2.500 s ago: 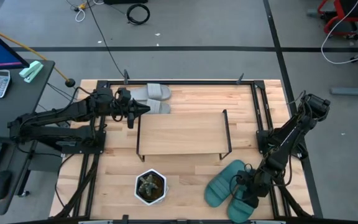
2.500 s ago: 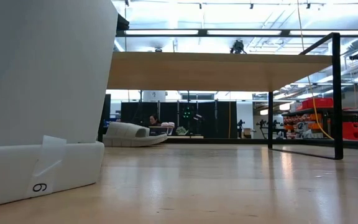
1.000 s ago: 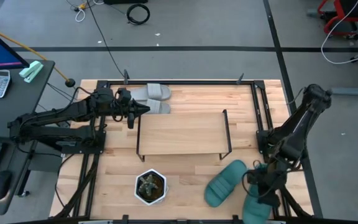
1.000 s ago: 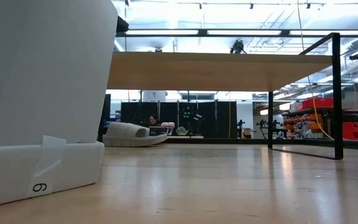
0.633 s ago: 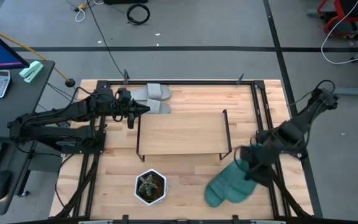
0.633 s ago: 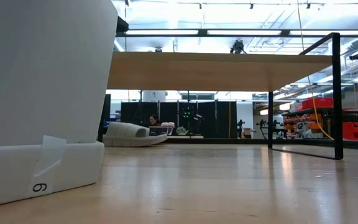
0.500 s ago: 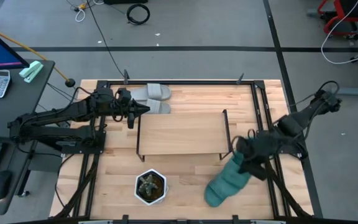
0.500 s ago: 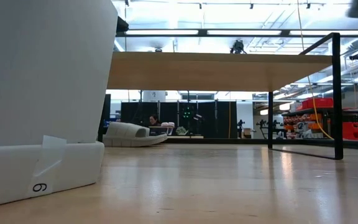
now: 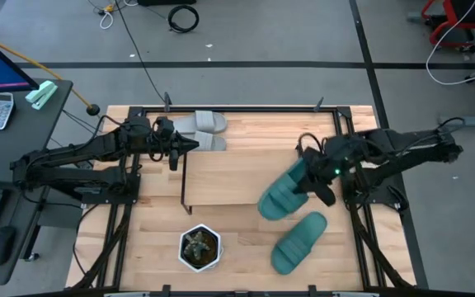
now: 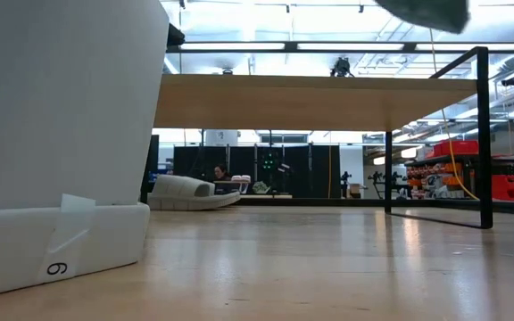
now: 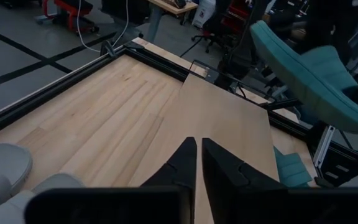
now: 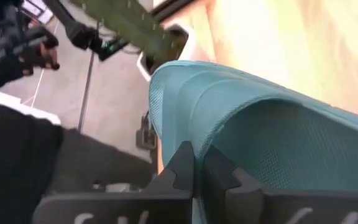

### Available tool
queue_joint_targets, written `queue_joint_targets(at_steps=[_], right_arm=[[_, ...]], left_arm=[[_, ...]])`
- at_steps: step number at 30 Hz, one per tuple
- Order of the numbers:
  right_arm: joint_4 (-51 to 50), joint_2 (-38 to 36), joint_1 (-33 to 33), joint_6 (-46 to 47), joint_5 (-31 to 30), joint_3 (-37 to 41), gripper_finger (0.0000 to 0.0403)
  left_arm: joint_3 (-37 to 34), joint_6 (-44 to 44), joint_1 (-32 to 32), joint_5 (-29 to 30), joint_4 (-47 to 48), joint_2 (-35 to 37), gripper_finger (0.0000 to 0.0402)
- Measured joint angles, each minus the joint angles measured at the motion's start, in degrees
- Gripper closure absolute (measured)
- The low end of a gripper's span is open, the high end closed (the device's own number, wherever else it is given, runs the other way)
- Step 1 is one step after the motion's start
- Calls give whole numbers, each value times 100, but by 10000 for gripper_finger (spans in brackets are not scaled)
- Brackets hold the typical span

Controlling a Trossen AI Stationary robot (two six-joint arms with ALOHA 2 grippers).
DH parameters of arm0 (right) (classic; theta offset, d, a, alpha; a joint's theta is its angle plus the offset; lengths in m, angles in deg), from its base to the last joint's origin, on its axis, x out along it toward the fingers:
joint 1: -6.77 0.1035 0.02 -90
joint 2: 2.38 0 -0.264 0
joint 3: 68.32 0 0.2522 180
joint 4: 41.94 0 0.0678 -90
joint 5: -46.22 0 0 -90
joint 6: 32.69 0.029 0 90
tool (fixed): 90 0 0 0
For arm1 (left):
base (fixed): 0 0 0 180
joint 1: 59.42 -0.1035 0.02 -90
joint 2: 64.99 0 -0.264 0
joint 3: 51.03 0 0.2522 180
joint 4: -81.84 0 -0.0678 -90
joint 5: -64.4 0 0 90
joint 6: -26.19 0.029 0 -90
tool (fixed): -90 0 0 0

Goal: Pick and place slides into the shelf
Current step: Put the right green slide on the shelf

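Your left gripper [image 9: 195,145] hovers at the left end of the low shelf with the light wooden board top and thin black frame [image 9: 237,177], its jaws nearly closed on nothing, tips just beside the pair of light grey rubber slides [image 9: 200,122] lying at the far left of the wooden bench [image 9: 246,243]. A white hexagonal pot with a small plant [image 9: 199,248] stands near the bench's front edge. Farther right, your right gripper [image 9: 313,176] has its jaws clamped on the edge of one teal-green rubber slide [image 9: 283,191], carried tilted in the air over the shelf's right end; whether it touches the board is hard to tell. The other teal-green slide [image 9: 298,242] lies on the bench in front of the shelf.
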Motion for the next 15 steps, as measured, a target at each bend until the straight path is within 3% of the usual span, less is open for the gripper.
queue_joint_targets(at_steps=[11, 15], right_arm=[[329, 816, -1488, -1389, 1637, 1, 393], [362, 1008, -1764, -1608, 1815, -17, 393]], left_arm=[[0, -2, -1, 1, -3, -1, 368], [0, -13, 0, -1, -4, 0, 370]])
